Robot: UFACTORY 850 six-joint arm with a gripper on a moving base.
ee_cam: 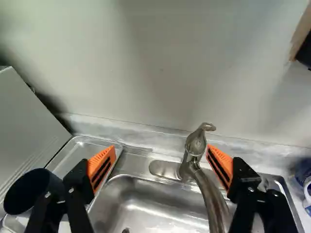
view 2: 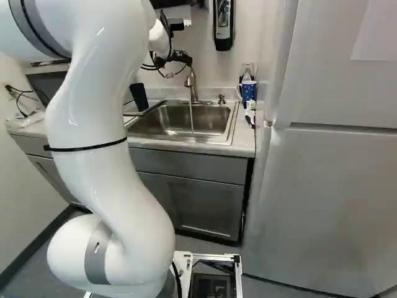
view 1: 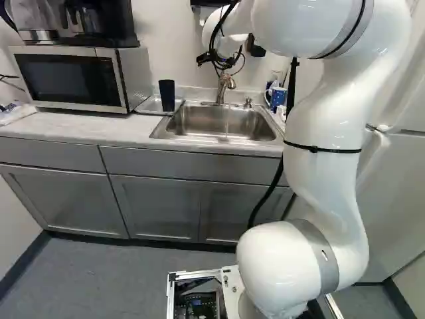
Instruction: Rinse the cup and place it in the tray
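Note:
My gripper (view 1: pixel 203 59) is above the back of the sink, its fingertips hidden behind the wrist in the left base view. In the wrist view the gripper (ee_cam: pixel 162 162) stands wide open, holding nothing; the faucet (ee_cam: pixel 194 154) shows between its fingers, nearer one of them. A thin stream of water (view 2: pixel 191 118) falls from the faucet into the metal sink (view 1: pixel 219 123). The dark cup (view 1: pixel 167 95) stands mouth up in the shallow metal tray (view 1: pixel 149 105), left of the sink. In the wrist view the cup (ee_cam: pixel 28 191) is beside one finger.
A microwave (view 1: pixel 73 78) stands left of the tray. Right of the sink are a blue patterned mug (view 2: pixel 248 91), a glass and a white brush-like item (view 2: pixel 250 113). The wall rises close behind the faucet; a soap dispenser (view 2: pixel 223 25) hangs there. A fridge (view 2: pixel 335 186) flanks the counter.

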